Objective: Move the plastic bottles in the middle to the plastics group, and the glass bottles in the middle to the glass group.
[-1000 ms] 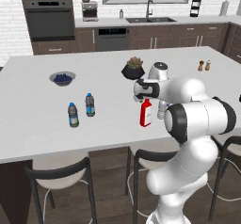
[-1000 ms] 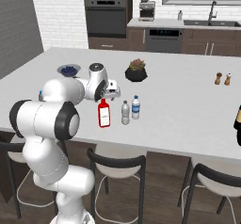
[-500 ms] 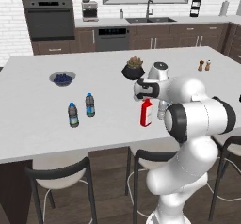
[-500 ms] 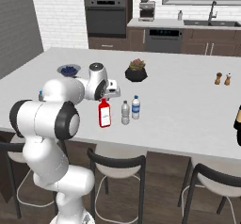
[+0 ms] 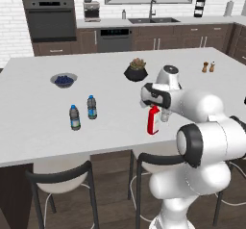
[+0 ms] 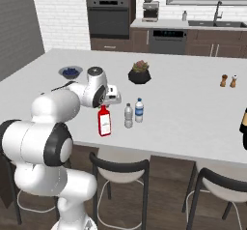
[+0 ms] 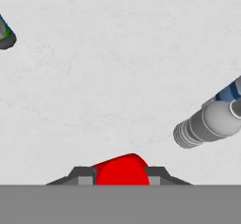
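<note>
Claw: the claw is clamped on the top of the red bottle; in the hand view the two dark fingertips sit tight against either side of the red neck.
Red bottle: it stands upright on the white desk, near the front edge, with its base apparently on the surface, and by my reading it is gripped and already being moved toward me.
Clear bottles: the two pale-capped water bottles stand side by side just beside the red bottle, on its right in the right base view; one of them appears at the right of the hand view.
Dark-capped pair: the two darker bottles stand together well apart from the red bottle, toward the left of the desk in the left base view.
Other things: a dark bowl and a dark pot with a plant sit farther back on the desk.
Step in hand: moving the glass bottle from the middle cluster.
Glass group: a dark shape at the far right edge of the right base view may belong to it; I cannot tell.
Next move: carry the red bottle low to the right, in front of the neighbouring clear bottles without knocking them, toward the glass group.
</note>
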